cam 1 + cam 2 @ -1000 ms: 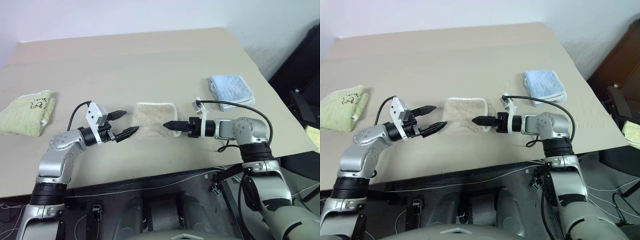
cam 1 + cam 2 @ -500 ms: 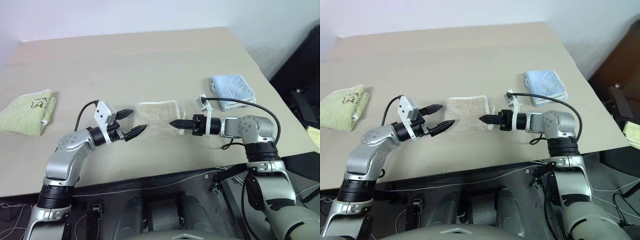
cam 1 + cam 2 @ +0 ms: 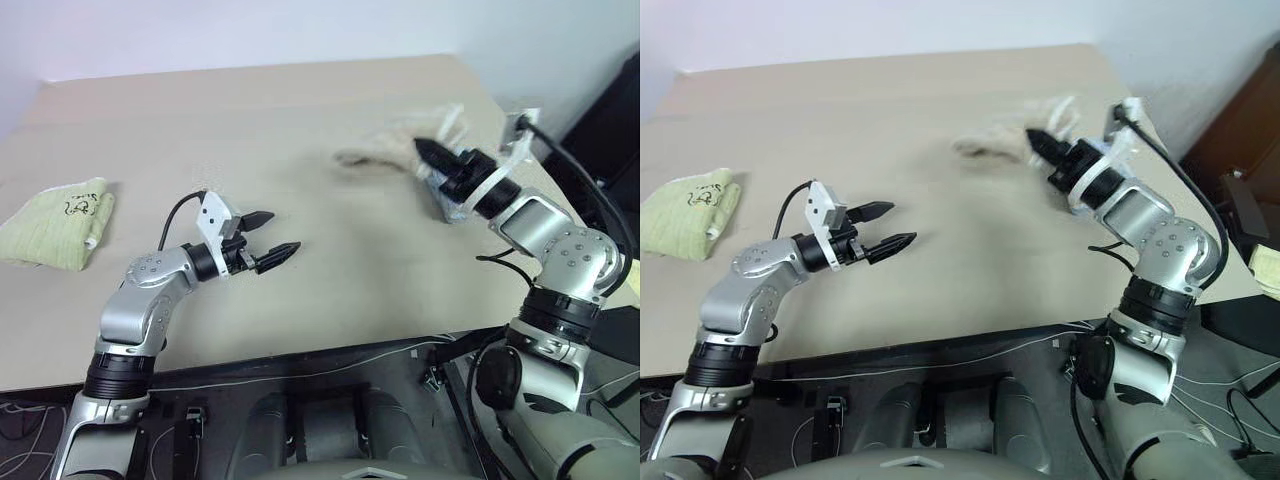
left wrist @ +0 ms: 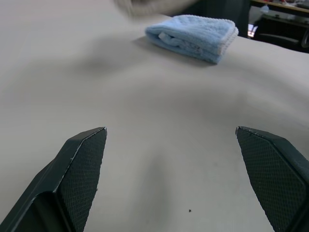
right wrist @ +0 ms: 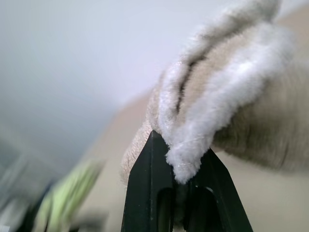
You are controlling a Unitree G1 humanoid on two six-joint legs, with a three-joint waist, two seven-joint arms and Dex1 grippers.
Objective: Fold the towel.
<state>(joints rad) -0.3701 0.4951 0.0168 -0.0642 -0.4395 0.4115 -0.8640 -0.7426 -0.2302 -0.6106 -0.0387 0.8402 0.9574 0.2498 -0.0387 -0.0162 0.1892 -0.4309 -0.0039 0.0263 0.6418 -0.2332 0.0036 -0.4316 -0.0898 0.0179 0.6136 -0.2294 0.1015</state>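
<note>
The towel point(image 3: 385, 152) is off the surface point(image 3: 300, 120), carried in the air at the far right side, above and just beside the blue towel point(image 4: 193, 35). The right pincer point(image 3: 422, 150) is clenched on one bunched edge of it; in the right wrist view the two black fingers point(image 5: 149, 193) meet with a fold of cloth point(image 5: 222, 96) pinched between them. From that pinch the cloth trails toward the robot's left in a loose, blurred streak, so its outline and fold state cannot be told.

Appearance of the towel: beige terry pile, thick and fuzzy, with a paler, whitish rolled edge that sits right at the fingertips (seen close in the right wrist view). No marks or loop can be made out.

The left pincer point(image 3: 275, 237) is released, its jaws spread wide, grasping nothing. It hovers low over bare surface near the front middle, well apart from the towel. In the left wrist view its fingertips point(image 4: 82, 164) frame bare surface, with the blue towel lying folded beyond them.

A green towel point(image 3: 58, 222) with dark scribbles lies folded at the left edge of the surface, well apart from both pincers.
</note>
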